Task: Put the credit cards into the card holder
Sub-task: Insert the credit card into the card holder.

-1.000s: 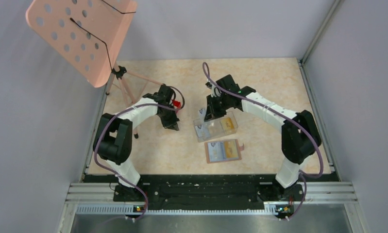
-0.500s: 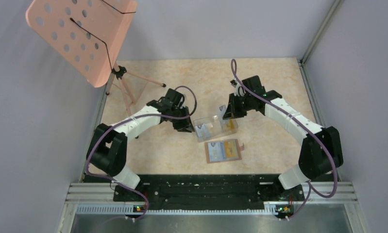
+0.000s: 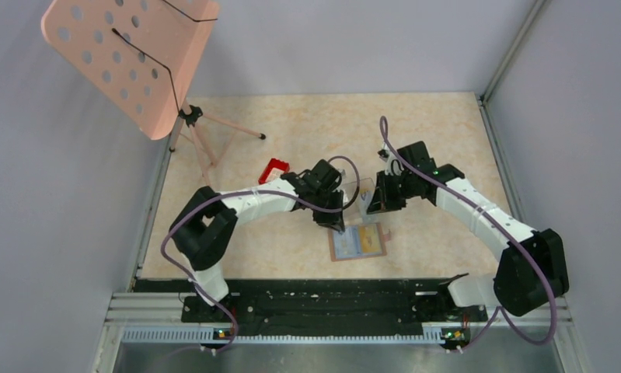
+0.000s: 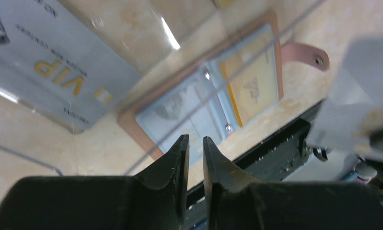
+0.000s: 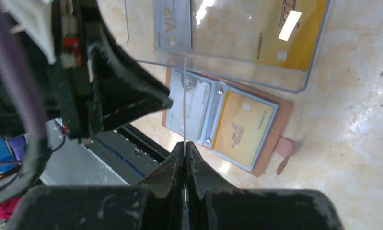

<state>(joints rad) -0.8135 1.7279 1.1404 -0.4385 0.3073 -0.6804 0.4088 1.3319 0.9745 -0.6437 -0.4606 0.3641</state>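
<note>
**Top view.** My left gripper [image 3: 332, 220], a second ago parked over the tray [image 3: 274, 169] and hiding it, has swung across to the near side of the box [image 3: 357, 189], just above the holder [image 3: 359, 242]. The tray now shows, well apart from the gripper. My right gripper [image 3: 371, 206], which was held above the box, drew off to the right and has then come nearer, to the box's near right corner, beside the holder's far edge.

**Left wrist view.** The left jaws stand a narrow gap apart, having opened from shut within the second. I can make out nothing between them, though a clear box edge crosses just past the tips and I cannot rule out a hold on it. At right, blurred, is the held card [image 4: 345, 96], carried by my right gripper.

**Right wrist view.** The right jaws are pressed together on that card, seen edge-on as a thin line rising from the tips. Beyond it the holder lies open and flat, with a pale card in one pocket and a yellow one in the other. A VIP card [image 5: 172, 26] and a yellow card [image 5: 295, 38] remain in the box.

**Reading.** One card is out of the box and poised by the holder but not yet pocketed, and two more wait.
</note>
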